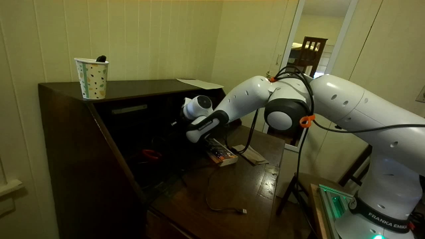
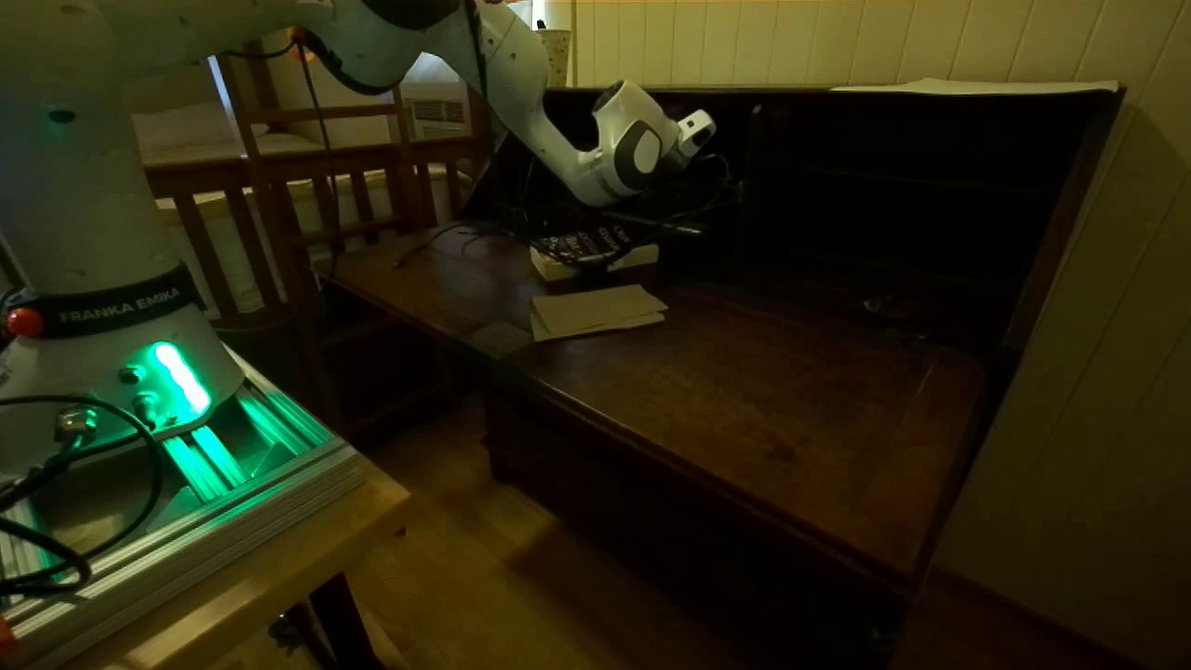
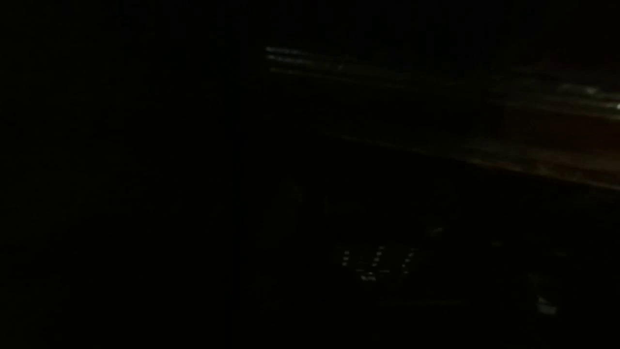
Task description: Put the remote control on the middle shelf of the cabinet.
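The dark brown cabinet [image 1: 69, 149] stands against the wall with its desk board [image 2: 744, 372] folded out; its shelved inside is mostly black in both exterior views. My arm's white wrist [image 1: 199, 108] reaches into this shadow, on the side near the cup. Very dark, the wrist view shows rows of small pale button marks on the remote control [image 3: 375, 261], in the place of my jaws. The fingers themselves are lost in the dark, but the gripper appears shut on the remote. Above it, a reddish-brown board edge [image 3: 542, 167] crosses the wrist view; which shelf it belongs to I cannot tell.
A spotted paper cup [image 1: 92, 79] and a paper sheet [image 1: 201, 83] sit on the cabinet top. On the board lie a thick book [image 1: 220, 152], folded brown paper [image 1: 250, 154] and a cable with a USB plug [image 1: 244, 211]. Deeper in is something red [image 1: 151, 154].
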